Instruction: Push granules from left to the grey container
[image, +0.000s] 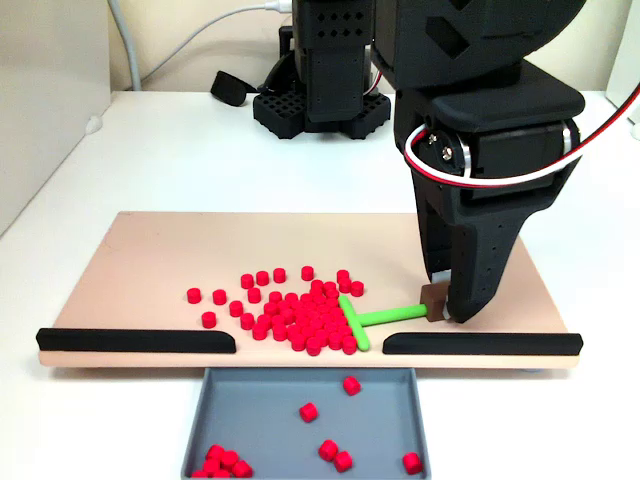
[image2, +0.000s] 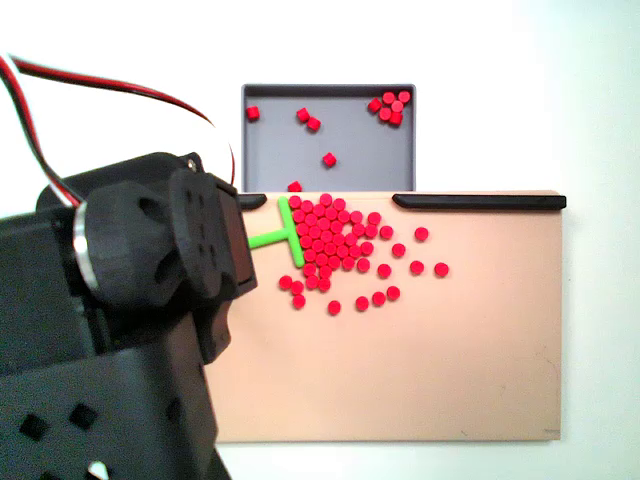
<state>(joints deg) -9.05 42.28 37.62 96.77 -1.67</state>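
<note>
Right up front in a fixed view sits the grey container (image: 250, 405), with a handful of red pellets already inside, a small cluster in its near-left corner and a few strays toward the right. Behind it is the beige board (image: 150, 260), and two black strips (image: 135, 340) line its near edge with a gap over the tray. Most of the granules (image: 300, 315) are piled on the board right behind that gap, a few scattered further left. The green T-shaped pusher (image: 358, 322) has its crossbar touching the pile's right side. The gripper (image: 448, 310) comes almost straight down from a bent wrist and looks clamped on a brown block at the stick's handle end, fingertips close to the board.

Looking at the other fixed view, the arm's black body bulks up the near-left corner, its head tilted down over the stick (image2: 285, 235), so I can't see the fingers here. The pile (image2: 330, 235) hugs the crossbar, loose ones trailing right, and the tray (image2: 350, 160) is beyond the board edge.

Risk as I see it: the bar is narrow next to that heap, so pellets could spill around its ends. Push at the wrong angle and they'll jam against a strip instead of dropping through the gap.
</note>
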